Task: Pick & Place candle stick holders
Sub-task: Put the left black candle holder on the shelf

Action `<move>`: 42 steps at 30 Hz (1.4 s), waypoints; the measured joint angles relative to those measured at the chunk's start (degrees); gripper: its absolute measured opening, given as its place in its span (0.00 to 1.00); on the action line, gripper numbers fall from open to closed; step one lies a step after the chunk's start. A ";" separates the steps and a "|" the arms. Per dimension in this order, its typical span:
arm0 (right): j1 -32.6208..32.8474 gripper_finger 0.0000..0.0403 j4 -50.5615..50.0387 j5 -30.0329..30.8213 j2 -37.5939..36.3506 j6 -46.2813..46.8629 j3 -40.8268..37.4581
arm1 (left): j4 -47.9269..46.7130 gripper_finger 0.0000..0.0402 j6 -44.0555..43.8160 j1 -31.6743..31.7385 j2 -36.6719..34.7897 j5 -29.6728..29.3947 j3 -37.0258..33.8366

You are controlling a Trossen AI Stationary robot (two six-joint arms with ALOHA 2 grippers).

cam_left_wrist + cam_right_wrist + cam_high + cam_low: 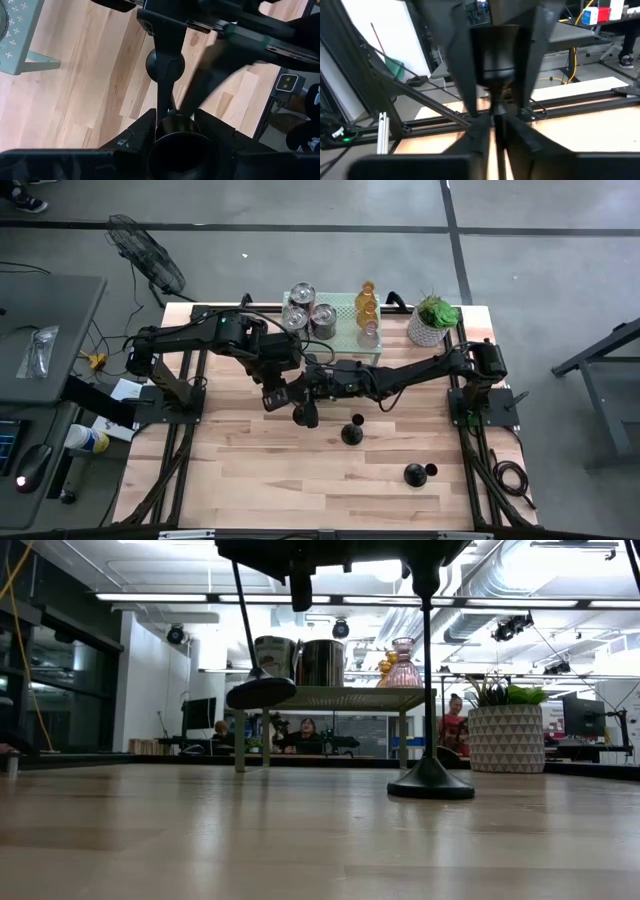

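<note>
Nearest the front edge of the worktop, toward the right arm's side, a black candle stick holder sits alone, well apart from both tools. A little farther in, near the middle, a second black holder stands upright on its round base, its slim stem rising close under the arms; neither tool touches it.

Just beyond it and toward the left arm's side, a third black holder hangs clear of the worktop, tilted, with its round base lowest and its stem slanting up into the arms. The left tool has it by the cup at the top end: its fingers are partly closed, one on either side of the cup, with the stem and base running out ahead of them. The right tool, reaching across from the other side, meets the same holder at the stem just below the cup; whether it is gripping cannot be told.

Farther back, the pale green rack carries the silver cups, an amber glass holder and a pink glass holder. Beside the rack, at the far corner, stands the plant in a white pot.
</note>
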 joint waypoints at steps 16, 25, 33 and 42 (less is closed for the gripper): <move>-0.40 0.02 -0.13 -0.24 0.01 3.26 0.00 | -0.07 0.33 1.23 0.00 0.00 -0.22 0.00; -0.36 0.01 -0.45 -0.27 0.00 3.58 0.00 | -0.15 0.34 1.25 0.00 0.00 0.04 -0.01; -0.38 0.01 -1.32 -0.56 0.00 3.35 0.04 | -0.49 0.35 1.10 0.00 -0.50 1.49 -0.07; -0.38 0.01 -2.01 -0.56 -0.02 3.11 0.04 | -1.49 0.35 3.88 0.00 -0.90 3.38 -0.07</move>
